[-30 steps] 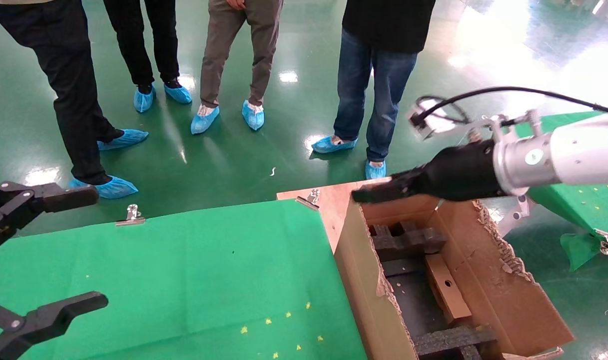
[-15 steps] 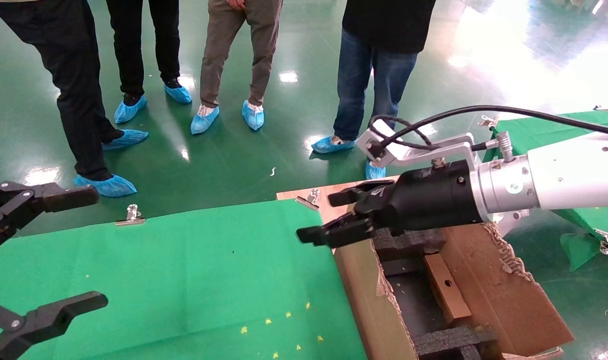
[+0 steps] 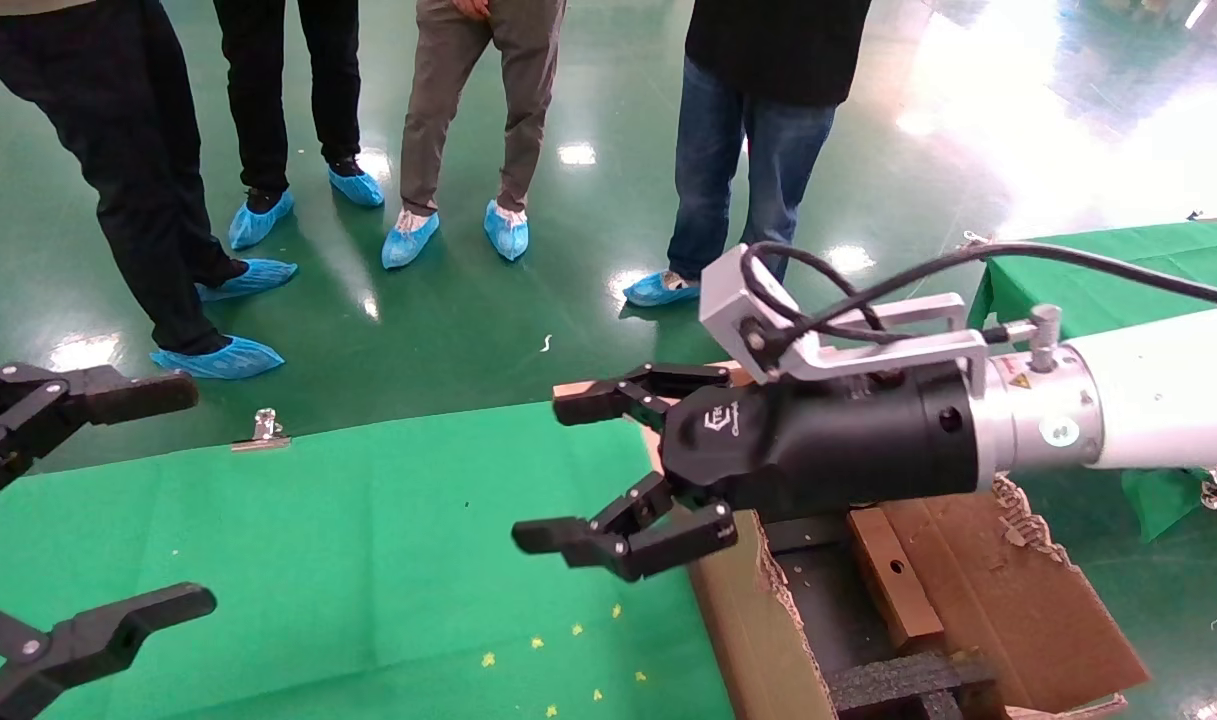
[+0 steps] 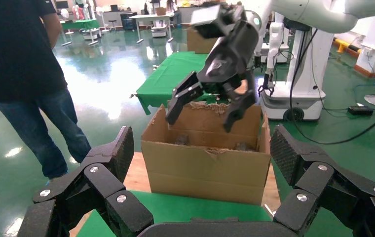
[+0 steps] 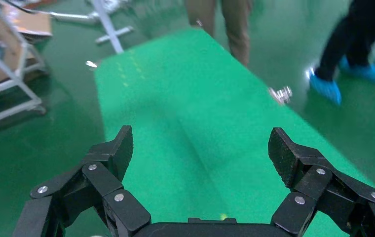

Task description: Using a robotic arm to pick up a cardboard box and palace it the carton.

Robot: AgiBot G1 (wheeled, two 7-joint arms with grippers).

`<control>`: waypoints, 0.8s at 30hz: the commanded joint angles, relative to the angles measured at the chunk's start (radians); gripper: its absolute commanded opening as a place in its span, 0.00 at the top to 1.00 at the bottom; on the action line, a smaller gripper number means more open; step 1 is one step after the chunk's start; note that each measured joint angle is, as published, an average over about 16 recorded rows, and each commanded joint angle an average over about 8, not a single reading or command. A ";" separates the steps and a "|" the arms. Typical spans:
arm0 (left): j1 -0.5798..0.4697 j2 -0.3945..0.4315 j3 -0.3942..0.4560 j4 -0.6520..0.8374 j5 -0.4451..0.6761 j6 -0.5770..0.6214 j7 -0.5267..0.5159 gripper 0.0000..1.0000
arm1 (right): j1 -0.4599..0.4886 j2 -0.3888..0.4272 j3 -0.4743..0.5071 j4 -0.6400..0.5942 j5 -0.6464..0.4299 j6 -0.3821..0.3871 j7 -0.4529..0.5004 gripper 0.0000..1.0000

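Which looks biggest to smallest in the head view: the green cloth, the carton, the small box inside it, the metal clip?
1. Green cloth, largest.
2. Carton, partly hidden by the right arm.
3. Small box inside the carton.
4. Metal clip at the cloth's far edge, smallest.

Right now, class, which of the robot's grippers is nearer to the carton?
Right. The right gripper hangs open just beyond the carton's far-left corner, over the green table. The left gripper sits open far off at the table's opposite edge.
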 commanded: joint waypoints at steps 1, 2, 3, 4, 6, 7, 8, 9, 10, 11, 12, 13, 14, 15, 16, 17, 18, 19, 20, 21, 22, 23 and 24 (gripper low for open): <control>0.000 0.000 0.000 0.000 0.000 0.000 0.000 0.00 | -0.037 -0.007 0.049 -0.002 0.028 -0.022 -0.053 0.00; 0.000 0.000 0.000 0.000 0.000 0.000 0.000 0.00 | -0.055 -0.011 0.073 -0.003 0.041 -0.033 -0.079 0.00; 0.000 0.000 0.000 0.000 0.000 0.000 0.000 0.00 | -0.073 -0.014 0.098 -0.003 0.055 -0.044 -0.106 0.00; 0.000 0.000 0.000 0.000 0.000 0.000 0.000 0.00 | -0.092 -0.018 0.123 -0.004 0.069 -0.055 -0.133 0.00; 0.000 0.000 0.000 0.000 0.000 0.000 0.000 0.00 | -0.128 -0.025 0.171 -0.006 0.096 -0.077 -0.185 0.00; 0.000 0.000 0.000 0.000 0.000 0.000 0.000 0.00 | -0.146 -0.029 0.195 -0.007 0.109 -0.088 -0.211 0.00; 0.000 0.000 0.000 0.000 0.000 0.000 0.000 0.00 | -0.164 -0.032 0.219 -0.008 0.123 -0.099 -0.236 0.00; 0.000 0.000 0.000 0.000 0.000 0.000 0.000 0.00 | -0.182 -0.036 0.243 -0.008 0.136 -0.110 -0.262 0.00; 0.000 0.000 0.000 0.000 0.000 0.000 0.000 0.00 | -0.197 -0.039 0.263 -0.009 0.147 -0.119 -0.284 0.00; 0.000 0.000 0.000 0.000 0.000 0.000 0.000 0.00 | -0.208 -0.041 0.278 -0.010 0.156 -0.126 -0.301 0.00; 0.000 0.000 0.000 0.000 0.000 0.000 0.000 0.00 | -0.224 -0.044 0.299 -0.010 0.167 -0.135 -0.322 0.00; 0.000 0.000 0.000 0.000 0.000 0.000 0.000 0.00 | -0.238 -0.046 0.319 -0.011 0.177 -0.143 -0.340 0.00; 0.000 0.000 0.000 0.000 0.000 0.000 0.000 0.00 | -0.250 -0.048 0.334 -0.011 0.186 -0.149 -0.354 0.00; 0.000 0.000 0.000 0.000 0.000 0.000 0.000 0.00 | -0.260 -0.050 0.347 -0.012 0.193 -0.155 -0.365 0.00; 0.000 0.000 0.000 0.000 0.000 0.000 0.000 0.00 | -0.267 -0.051 0.356 -0.012 0.198 -0.159 -0.372 0.00; 0.000 0.000 0.000 0.000 0.000 0.000 0.000 0.00 | -0.271 -0.052 0.363 -0.013 0.202 -0.161 -0.376 0.00; 0.000 0.000 0.000 0.000 0.000 0.000 0.000 0.00 | -0.276 -0.053 0.369 -0.013 0.205 -0.164 -0.380 0.00; 0.000 0.000 0.000 0.000 0.000 0.000 0.000 0.00 | -0.282 -0.054 0.376 -0.013 0.209 -0.167 -0.386 0.00; 0.000 0.000 0.000 0.000 0.000 0.000 0.000 0.00 | -0.281 -0.054 0.375 -0.013 0.209 -0.167 -0.383 0.00; 0.000 0.000 0.000 0.000 0.000 0.000 0.000 0.00 | -0.279 -0.054 0.372 -0.013 0.208 -0.166 -0.380 0.00; 0.000 0.000 0.000 0.000 0.000 0.000 0.000 0.00 | -0.276 -0.054 0.369 -0.013 0.207 -0.164 -0.378 0.00; 0.000 0.000 0.000 0.000 0.000 0.000 0.000 0.00 | -0.275 -0.054 0.367 -0.013 0.206 -0.164 -0.377 0.00; 0.000 0.000 0.000 0.000 0.000 0.000 0.000 0.00 | -0.274 -0.054 0.365 -0.013 0.205 -0.163 -0.376 0.00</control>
